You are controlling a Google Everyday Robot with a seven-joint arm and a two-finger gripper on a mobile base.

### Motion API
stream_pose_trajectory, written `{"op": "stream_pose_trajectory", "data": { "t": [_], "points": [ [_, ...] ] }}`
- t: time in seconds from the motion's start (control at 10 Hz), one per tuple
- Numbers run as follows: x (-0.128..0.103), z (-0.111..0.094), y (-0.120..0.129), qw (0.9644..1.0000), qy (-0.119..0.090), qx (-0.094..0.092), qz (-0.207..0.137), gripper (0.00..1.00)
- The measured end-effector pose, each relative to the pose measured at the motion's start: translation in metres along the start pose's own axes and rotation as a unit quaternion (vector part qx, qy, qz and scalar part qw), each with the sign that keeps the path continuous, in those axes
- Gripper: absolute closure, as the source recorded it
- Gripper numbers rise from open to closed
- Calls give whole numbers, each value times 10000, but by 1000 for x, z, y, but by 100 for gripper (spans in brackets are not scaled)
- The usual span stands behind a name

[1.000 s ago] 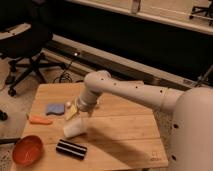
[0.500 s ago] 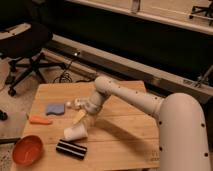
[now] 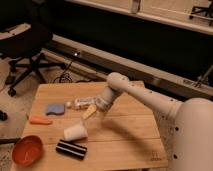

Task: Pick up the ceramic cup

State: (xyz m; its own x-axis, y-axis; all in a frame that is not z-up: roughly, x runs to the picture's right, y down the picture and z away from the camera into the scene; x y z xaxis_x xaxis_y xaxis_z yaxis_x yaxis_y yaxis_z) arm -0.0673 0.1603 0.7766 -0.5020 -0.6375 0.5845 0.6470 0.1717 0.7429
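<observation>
The cup (image 3: 76, 132) is not yet in hand. It lies tipped on its side on the table (image 3: 127, 142), free of any hold, so the step in hand reads as the reach for a grasp and not the lift. The gripper (image 3: 90, 111) hangs just past the cup, up and to the right of it, with a small gap of bare wood between the two. It is spread wide open. The bottle (image 3: 79, 104) lies just behind the cup and very near the gripper (a wrong catch there looks possible). A black block (image 3: 71, 149) sits just in front of the cup, and the bowl (image 3: 28, 138) is off to the cup's left and nearer the camera. The next move calls for bringing the gripper back down toward the cup and setting it across the cup's round side. It should close gently, since a cup lying like this may roll away when nudged. A second ago the gripper was right over the cup and seemed to touch it. Since then it has moved a little to the right, and the cup lies in about the same spot.
</observation>
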Motion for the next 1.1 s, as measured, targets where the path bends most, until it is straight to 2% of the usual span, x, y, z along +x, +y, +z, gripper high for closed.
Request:
{"op": "stream_pose_trajectory", "data": {
  "t": [0.2, 0.4, 0.8, 0.9, 1.1],
  "points": [
    [-16, -3, -8, 9999, 6, 107, -33, 20],
    [-25, 3, -27, 9996, -47, 185, -220, 20],
    [-12, 21, -69, 9973, -133, 186, -691, 20],
    [-6, 29, -78, 9966, -199, 161, -777, 23],
    [-3, 49, -91, 9950, -507, 153, -850, 42]
  ]
}}
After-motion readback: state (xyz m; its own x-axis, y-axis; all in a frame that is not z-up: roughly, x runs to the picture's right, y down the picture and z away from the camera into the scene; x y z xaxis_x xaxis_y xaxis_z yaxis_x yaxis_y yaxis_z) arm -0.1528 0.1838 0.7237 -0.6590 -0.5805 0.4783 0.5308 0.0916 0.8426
